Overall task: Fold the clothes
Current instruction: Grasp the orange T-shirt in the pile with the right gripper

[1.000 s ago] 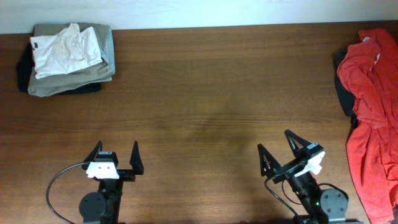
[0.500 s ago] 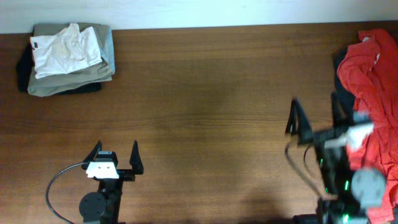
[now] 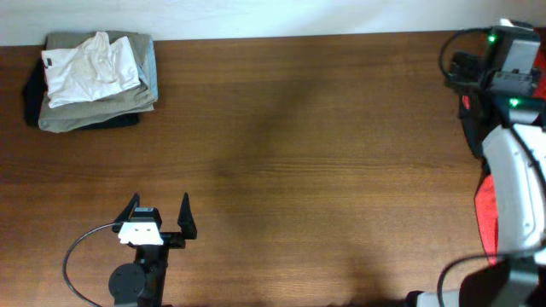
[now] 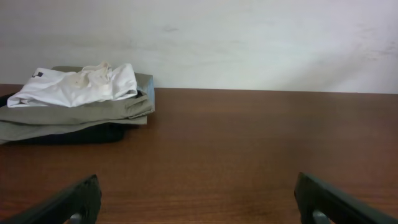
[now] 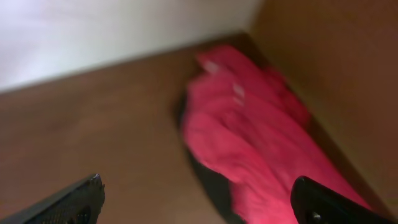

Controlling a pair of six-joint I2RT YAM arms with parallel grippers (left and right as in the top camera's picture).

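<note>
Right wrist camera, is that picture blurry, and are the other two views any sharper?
Right wrist view: yes, smeared throughout; the red T-shirt has soft edges and no readable detail. Left wrist view: sharp, the folded pile shows crisp creases under even light. Overhead view: sharp, with a faint darker patch across the table.

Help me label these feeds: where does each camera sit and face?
Overhead: above the table, looking straight down; left gripper and right arm show.
Left wrist: low, facing the wall and folded pile; own open fingers.
Right wrist: blurred, angled down at red T-shirt; own open fingers.
Shared: overhead also shows folded pile and red T-shirt.
</note>
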